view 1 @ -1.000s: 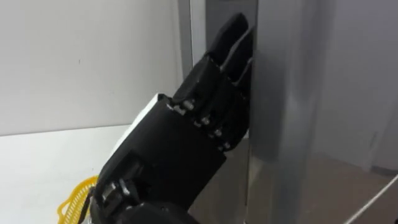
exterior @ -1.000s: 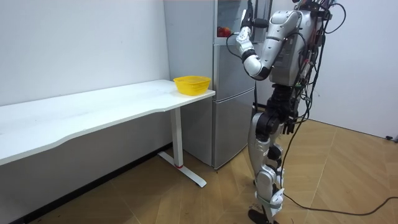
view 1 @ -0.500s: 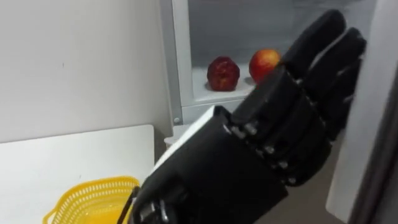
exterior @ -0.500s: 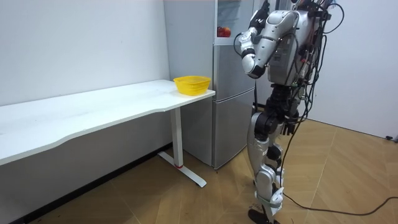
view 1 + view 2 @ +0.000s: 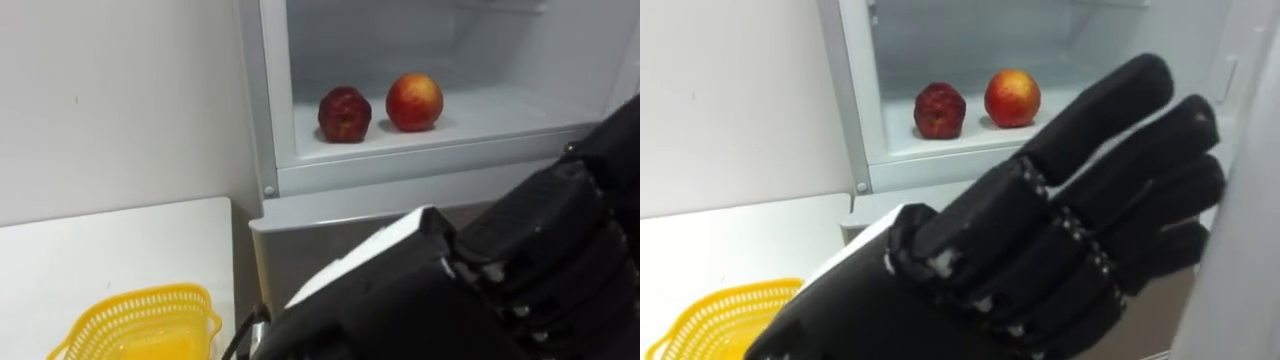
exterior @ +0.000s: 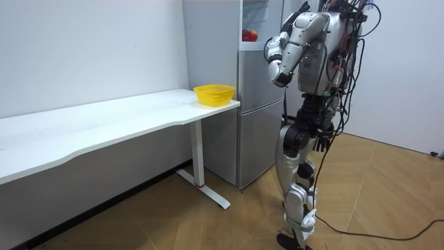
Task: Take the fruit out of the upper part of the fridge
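The upper fridge compartment point(image 5: 440, 130) stands open. On its white shelf sit a dark red apple point(image 5: 344, 113) and, to its right, a red and yellow apple point(image 5: 414, 101). My left hand point(image 5: 1080, 250) fills the foreground below and in front of the shelf. Its fingers are straight and reach right toward the edge of the open door point(image 5: 1250, 200); it holds nothing. In the room view I stand before the fridge point(image 6: 257, 104) with my left arm raised, and my right hand point(image 6: 320, 144) hangs by my hip.
A yellow mesh basket point(image 5: 140, 320) sits on the corner of the white table point(image 5: 100, 250) just left of the fridge. The table runs along the wall toward the room view's left point(image 6: 104, 121). Wooden floor lies behind me.
The upper door has swung open to the right with my left hand at its edge. The shelf and both apples have come into view, and the picture has shifted.
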Controlling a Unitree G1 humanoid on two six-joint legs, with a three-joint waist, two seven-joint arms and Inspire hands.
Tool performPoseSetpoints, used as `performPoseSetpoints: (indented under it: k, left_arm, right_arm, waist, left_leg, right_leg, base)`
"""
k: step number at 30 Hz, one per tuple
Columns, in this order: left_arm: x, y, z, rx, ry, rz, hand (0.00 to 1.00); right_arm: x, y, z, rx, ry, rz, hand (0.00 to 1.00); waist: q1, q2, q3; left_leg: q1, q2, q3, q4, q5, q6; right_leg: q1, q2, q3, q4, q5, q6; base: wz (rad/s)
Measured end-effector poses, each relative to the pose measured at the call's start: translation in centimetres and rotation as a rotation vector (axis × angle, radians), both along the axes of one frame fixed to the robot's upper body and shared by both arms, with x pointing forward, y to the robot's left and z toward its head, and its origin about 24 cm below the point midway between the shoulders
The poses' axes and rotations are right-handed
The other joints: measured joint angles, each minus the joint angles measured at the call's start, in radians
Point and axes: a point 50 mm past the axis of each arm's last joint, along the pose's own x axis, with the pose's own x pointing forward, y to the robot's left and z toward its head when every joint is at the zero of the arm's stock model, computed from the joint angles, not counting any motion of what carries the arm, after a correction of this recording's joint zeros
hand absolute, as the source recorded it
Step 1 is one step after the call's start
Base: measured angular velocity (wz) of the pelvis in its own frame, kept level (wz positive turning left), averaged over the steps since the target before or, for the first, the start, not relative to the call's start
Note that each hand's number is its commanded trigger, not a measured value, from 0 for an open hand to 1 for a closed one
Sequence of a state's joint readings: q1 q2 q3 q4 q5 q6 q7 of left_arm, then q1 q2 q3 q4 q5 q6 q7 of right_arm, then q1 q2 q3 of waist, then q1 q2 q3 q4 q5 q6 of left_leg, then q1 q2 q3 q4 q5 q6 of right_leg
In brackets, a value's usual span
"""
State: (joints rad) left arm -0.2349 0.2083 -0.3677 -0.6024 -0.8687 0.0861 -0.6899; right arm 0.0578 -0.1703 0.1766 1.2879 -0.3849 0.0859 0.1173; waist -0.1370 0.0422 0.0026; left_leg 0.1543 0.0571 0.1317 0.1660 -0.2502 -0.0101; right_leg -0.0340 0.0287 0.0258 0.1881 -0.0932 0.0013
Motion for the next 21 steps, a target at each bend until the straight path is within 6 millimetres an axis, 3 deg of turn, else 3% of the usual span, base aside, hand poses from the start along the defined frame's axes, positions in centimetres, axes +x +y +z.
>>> performPoseSetpoints:
  k: [7,21]
  left_arm:
    - [0.2,-0.6,0.3,0.012,-0.011,-0.021,0.00]
    - [-0.1,-2.0,0.4,0.001,0.004,-0.064,0.00]
  right_arm:
    - [0.0,-0.1,0.0,0.002,-0.009,-0.038,0.00]
    - [0.5,-0.2,0.1,-0.014,-0.024,-0.023,0.00]
  waist:
    - [-0.008,0.009,0.0021]
    - [-0.055,0.020,0.0050]
  left_leg:
    - [0.006,0.000,0.009,-0.001,0.000,0.000]
    - [0.006,0.000,0.024,-0.003,0.000,0.000]
  right_leg:
    - [0.003,0.000,0.004,-0.002,0.000,0.000]
    - [-0.003,0.007,0.030,-0.003,-0.001,0.001]
  base:
    - [-0.03]
    - [-0.04]
